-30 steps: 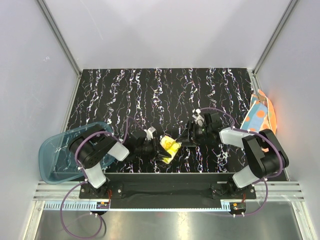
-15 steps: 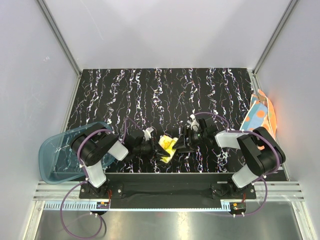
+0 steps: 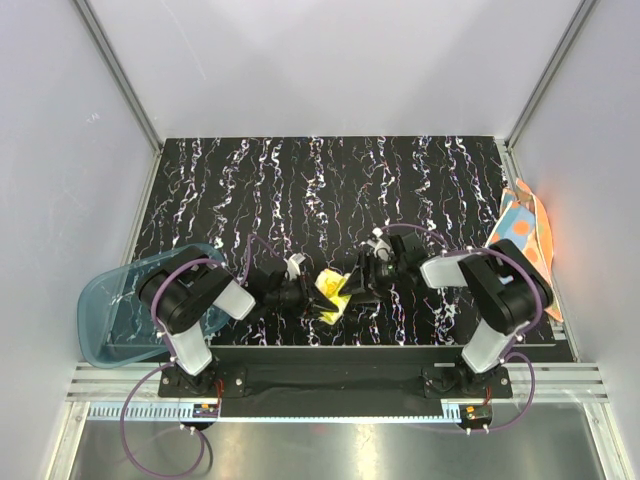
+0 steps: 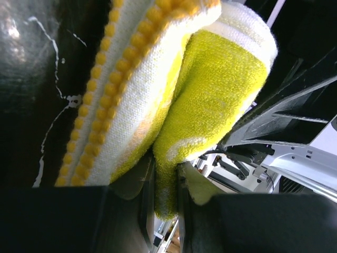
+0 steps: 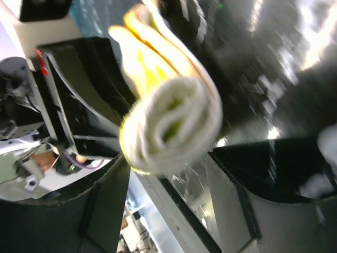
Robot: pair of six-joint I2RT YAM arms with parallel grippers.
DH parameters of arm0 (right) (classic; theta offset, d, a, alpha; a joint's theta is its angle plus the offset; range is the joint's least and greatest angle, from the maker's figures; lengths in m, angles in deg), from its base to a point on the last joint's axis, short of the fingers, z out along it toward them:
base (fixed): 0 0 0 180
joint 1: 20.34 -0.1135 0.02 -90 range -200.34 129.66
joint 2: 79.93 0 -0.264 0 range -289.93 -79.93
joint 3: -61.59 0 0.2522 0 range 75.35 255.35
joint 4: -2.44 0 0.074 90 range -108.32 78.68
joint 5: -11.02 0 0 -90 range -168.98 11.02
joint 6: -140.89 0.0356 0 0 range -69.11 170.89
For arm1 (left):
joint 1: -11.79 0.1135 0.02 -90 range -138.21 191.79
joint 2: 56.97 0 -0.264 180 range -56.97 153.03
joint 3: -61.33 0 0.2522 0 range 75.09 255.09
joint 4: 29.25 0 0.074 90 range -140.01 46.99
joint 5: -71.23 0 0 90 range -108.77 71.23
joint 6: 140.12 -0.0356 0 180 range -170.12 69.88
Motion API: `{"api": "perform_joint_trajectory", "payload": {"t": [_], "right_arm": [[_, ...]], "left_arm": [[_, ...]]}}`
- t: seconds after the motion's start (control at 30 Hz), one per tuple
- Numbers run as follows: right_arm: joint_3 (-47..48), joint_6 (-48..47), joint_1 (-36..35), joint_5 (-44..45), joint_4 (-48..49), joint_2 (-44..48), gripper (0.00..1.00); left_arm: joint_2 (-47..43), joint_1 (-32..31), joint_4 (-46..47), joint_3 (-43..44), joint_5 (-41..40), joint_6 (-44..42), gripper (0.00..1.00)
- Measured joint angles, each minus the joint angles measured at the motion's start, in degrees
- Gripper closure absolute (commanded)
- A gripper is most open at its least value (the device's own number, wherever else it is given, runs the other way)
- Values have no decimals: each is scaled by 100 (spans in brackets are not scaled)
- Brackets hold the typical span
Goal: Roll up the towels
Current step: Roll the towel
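The yellow towel [image 3: 332, 288] is a loose roll held just above the front middle of the black marbled table [image 3: 300, 180]. My left gripper [image 3: 312, 295] comes at it from the left and is shut on a fold of the yellow towel [image 4: 210, 89] between its jaws [image 4: 164, 171]. From the right, my right gripper [image 3: 352, 283] stands open, its jaws either side of the spiral end of the roll [image 5: 174, 124] without pinching it. The orange towel [image 3: 525, 235] with light blue patches leans against the right wall, unrolled.
A translucent blue tray [image 3: 120, 305] hangs over the table's front left corner beside the left arm. White walls close in the table at the left, back and right. Both arm bases stand on the black bar along the near edge.
My right gripper has slid left across the table up to the yellow roll and opened slightly wider. The left gripper has kept its hold and barely moved.
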Motion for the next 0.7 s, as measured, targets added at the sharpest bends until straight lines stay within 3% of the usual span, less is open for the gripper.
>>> {"api": "perform_joint_trajectory", "payload": {"t": [0.1, 0.33, 0.53, 0.7], "right_arm": [[173, 164, -96, -240, 461, -431, 38], [208, 391, -173, -376, 1130, -944, 72], [210, 448, -186, -367, 1266, -1036, 85], [442, 227, -247, -42, 496, -826, 89]], "left_arm": [[0, 2, -7, 9, 0, 0, 100], [11, 7, 15, 7, 0, 24, 100], [26, 7, 44, 7, 2, 15, 94], [-129, -2, -570, 232, -57, -402, 62]]}}
